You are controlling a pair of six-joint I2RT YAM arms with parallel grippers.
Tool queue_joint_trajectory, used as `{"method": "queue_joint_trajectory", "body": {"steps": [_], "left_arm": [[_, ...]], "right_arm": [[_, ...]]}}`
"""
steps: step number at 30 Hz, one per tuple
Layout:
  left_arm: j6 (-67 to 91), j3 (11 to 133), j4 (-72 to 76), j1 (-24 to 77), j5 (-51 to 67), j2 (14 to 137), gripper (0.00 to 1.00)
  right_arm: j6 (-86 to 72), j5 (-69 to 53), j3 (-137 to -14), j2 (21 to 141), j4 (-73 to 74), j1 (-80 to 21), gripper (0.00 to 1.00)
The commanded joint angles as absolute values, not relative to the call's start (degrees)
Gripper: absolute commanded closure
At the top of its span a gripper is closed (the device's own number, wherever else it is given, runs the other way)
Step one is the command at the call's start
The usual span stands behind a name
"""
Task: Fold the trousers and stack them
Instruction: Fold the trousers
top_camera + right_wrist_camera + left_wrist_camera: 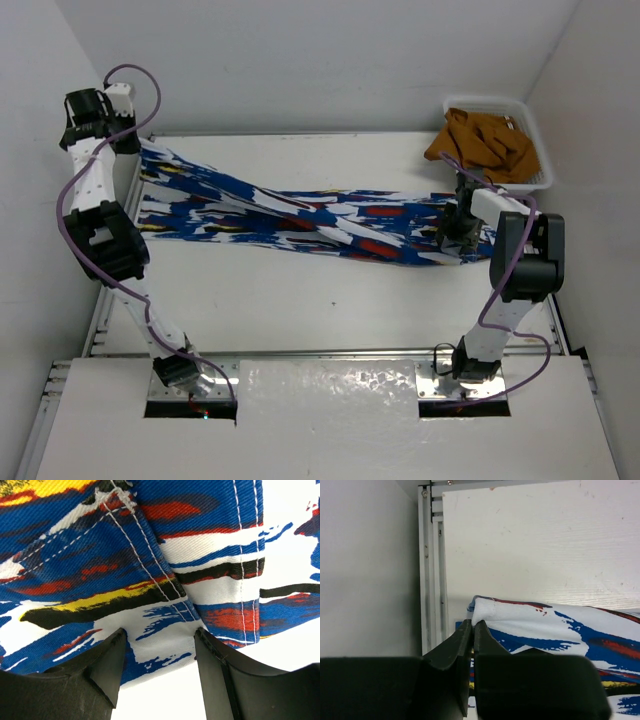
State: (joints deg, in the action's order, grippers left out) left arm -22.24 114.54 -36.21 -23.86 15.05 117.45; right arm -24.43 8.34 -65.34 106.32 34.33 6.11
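The trousers point(300, 215) lie stretched across the white table from far left to right, royal blue with white, red, yellow and black patches. My left gripper point(140, 150) is at their left end, lifted well above the table. In the left wrist view it point(472, 626) is shut on a white edge of the trousers point(520, 617). My right gripper point(455, 238) is at the right end. In the right wrist view it point(160, 637) is open, its fingers point(107, 655) standing either side of a fold of the fabric point(165, 630) on the table.
A white basket point(535, 150) at the far right corner holds a brown garment point(480, 140). A metal rail point(432, 570) runs along the table's left edge, beside the wall. The table's near half point(300, 300) is bare white.
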Motion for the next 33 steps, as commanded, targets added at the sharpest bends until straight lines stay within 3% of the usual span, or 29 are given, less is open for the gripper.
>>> {"method": "queue_joint_trajectory", "body": {"steps": [1,17,22,26,28,33], "left_arm": [[-21.5,116.5,-27.8,-25.5,11.2,117.9,1.0],[-28.9,89.3,-37.0,-32.3,0.6,113.2,1.0],[-28.5,87.5,-37.8,-34.3,0.7,114.2,0.88],[-29.3,89.8,-39.2,-34.5,1.5,114.3,0.53],[-29.4,91.4,-41.3,-34.5,1.5,114.6,0.41],[-28.0,96.6,-44.4,-34.5,4.9,112.1,0.37]], "right_arm": [[-23.7,11.0,-65.7,107.5,35.1,6.5,0.44],[-24.2,10.7,-64.5,106.8,34.2,6.5,0.44],[-23.9,10.8,-67.0,105.8,35.2,6.5,0.41],[-23.8,10.6,-68.6,104.2,36.5,6.5,0.37],[-23.8,10.5,-70.4,102.8,37.3,6.5,0.35],[-24.2,10.9,-74.7,98.2,43.2,8.0,0.31]]}}
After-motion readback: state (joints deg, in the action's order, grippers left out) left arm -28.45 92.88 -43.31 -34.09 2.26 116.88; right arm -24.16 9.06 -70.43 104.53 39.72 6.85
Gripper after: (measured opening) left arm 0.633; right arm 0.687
